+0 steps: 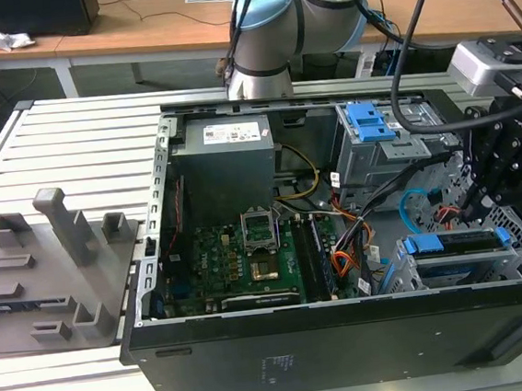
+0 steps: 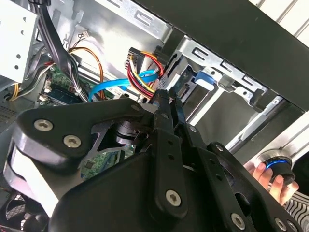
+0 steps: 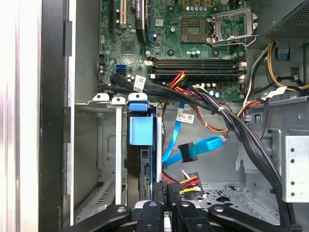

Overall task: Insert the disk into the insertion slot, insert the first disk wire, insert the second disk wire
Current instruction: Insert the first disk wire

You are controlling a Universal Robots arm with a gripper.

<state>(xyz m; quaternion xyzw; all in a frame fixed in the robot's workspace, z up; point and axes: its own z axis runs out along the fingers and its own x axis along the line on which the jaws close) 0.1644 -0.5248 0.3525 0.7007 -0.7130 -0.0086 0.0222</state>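
Slatted tabletop w/ open PC case. Disk is seated in insertion slot, lower centre of first wrist view. Hand is clenched on first disk wire. Plug is best kept square to socket, w/o slant.

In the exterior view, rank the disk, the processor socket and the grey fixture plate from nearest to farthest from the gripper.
1. The disk, just below the gripper.
2. The processor socket, mid-case on the motherboard.
3. The grey fixture plate, outside the case at the exterior view's left.
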